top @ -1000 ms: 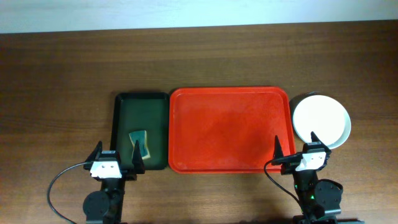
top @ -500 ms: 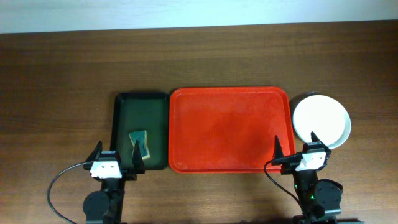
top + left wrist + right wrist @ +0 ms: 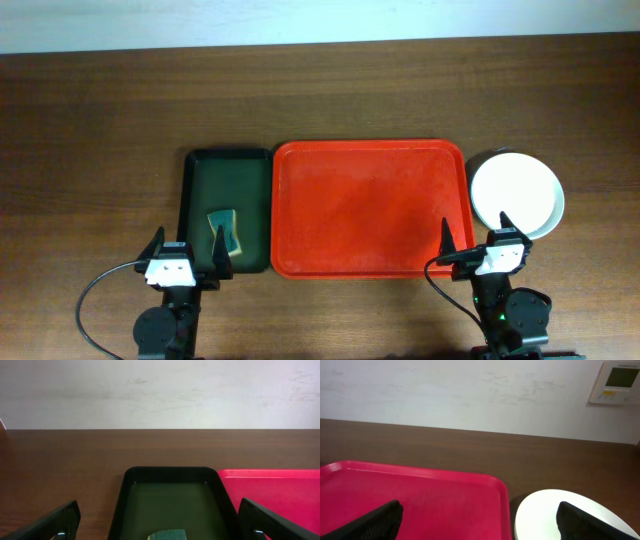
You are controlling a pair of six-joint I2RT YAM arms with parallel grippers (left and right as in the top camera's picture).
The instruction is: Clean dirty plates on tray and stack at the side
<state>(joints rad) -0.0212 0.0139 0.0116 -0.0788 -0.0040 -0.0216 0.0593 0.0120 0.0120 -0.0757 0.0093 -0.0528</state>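
Note:
The red tray point(image 3: 370, 210) lies in the middle of the table with nothing on it; its corners also show as the tray point(image 3: 280, 490) and the tray point(image 3: 420, 495). Just off its right edge rests a white plate point(image 3: 517, 193), the same plate point(image 3: 550, 510) on the wood in the right wrist view. A darker edge shows under its left side; I cannot tell what lies beneath. My left gripper point(image 3: 188, 245) point(image 3: 159, 510) stands open at the table's front, over the near end of the green tray. My right gripper point(image 3: 475, 235) point(image 3: 480, 510) stands open by the red tray's front right corner, empty.
A narrow dark green tray point(image 3: 228, 153) point(image 3: 170, 469) lies against the red tray's left side, with a green and yellow sponge point(image 3: 225, 230) point(image 3: 167, 535) at its near end. Bare wood surrounds the trays. A wall runs behind the table, with a small control panel point(image 3: 620, 382) on it.

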